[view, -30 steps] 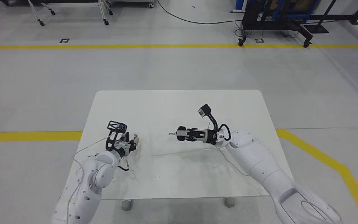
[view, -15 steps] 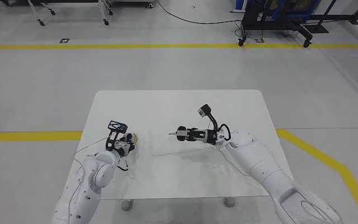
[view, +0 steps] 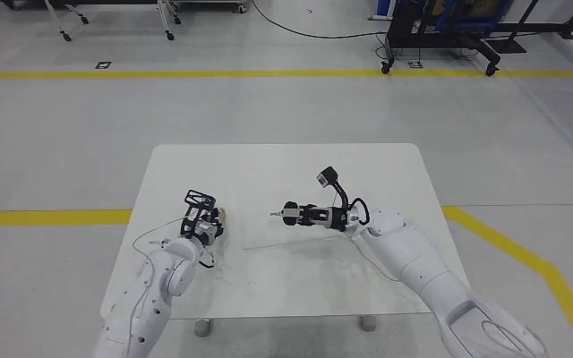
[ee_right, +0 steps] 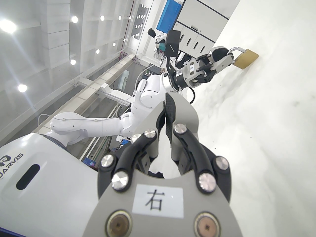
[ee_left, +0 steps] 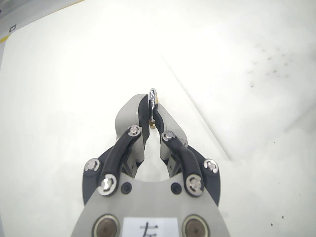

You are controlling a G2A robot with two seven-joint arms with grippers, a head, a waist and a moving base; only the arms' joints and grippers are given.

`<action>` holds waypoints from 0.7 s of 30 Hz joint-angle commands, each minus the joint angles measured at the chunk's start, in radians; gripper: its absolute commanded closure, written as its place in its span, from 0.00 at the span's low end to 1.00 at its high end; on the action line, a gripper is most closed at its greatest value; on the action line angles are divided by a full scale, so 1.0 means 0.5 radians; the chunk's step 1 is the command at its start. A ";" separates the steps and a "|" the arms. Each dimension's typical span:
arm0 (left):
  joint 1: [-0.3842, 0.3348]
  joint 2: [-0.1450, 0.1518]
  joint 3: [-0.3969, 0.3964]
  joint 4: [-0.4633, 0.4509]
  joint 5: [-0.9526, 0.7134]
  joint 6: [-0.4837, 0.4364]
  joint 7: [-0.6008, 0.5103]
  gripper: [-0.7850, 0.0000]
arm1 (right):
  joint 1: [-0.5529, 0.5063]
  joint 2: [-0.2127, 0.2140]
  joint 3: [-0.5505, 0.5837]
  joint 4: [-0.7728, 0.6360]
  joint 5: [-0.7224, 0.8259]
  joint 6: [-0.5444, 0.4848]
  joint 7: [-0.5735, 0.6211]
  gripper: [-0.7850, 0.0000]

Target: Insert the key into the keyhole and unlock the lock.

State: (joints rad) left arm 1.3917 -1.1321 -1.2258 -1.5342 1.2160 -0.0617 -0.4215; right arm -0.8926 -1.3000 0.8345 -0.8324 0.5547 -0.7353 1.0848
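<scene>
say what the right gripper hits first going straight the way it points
Likely the padlock that the left gripper holds by its shackle, across the table. Height is unclear, so the right gripper and its key might miss.

Item 1: padlock [ee_right: 246, 58], brass body with a silver shackle [ee_left: 152, 98]. We find the shackle pinched in the left gripper [ee_left: 153, 110], the body jutting beyond its tips.

Item 2: key [view: 274, 214], a thin pale sliver protruding from the right gripper [view: 285, 213]. We note it points toward the padlock, well apart from it.

Ceiling lamps [ee_right: 7, 26] flare; glare washes out the white table [ee_left: 74, 75].
</scene>
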 commanded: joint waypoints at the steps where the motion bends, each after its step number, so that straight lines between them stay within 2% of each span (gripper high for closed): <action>1: -0.006 -0.004 0.006 0.005 0.023 0.011 0.072 1.00 | 0.000 0.000 0.000 0.000 0.000 0.000 0.000 1.00; 6: 0.031 -0.002 -0.083 -0.043 -0.075 0.001 0.237 1.00 | 0.000 0.000 0.000 0.000 0.000 0.000 0.000 1.00; 9: 0.091 0.003 -0.239 -0.129 -0.480 -0.129 0.235 1.00 | 0.000 0.000 0.000 0.000 0.000 0.000 0.000 1.00; 12: 0.180 0.017 -0.429 -0.245 -1.133 -0.420 0.037 1.00 | 0.000 0.000 0.000 0.000 0.000 0.000 0.000 1.00; 16: 0.295 0.053 -0.637 -0.338 -1.955 -0.837 -0.422 1.00 | 0.000 0.000 0.000 0.000 0.000 0.000 0.000 1.00; 19: 0.338 0.078 -0.728 -0.358 -2.155 -0.939 -0.644 1.00 | 0.000 0.000 0.000 0.000 0.000 0.000 0.000 1.00; 21: 0.348 0.086 -0.741 -0.367 -2.134 -0.971 -0.679 1.00 | 0.000 0.000 0.000 0.000 0.000 0.000 0.000 1.00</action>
State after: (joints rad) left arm 1.5633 -1.0906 -1.5961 -1.7159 0.1356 -0.5405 -0.7534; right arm -0.8926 -1.3000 0.8345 -0.8324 0.5547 -0.7353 1.0848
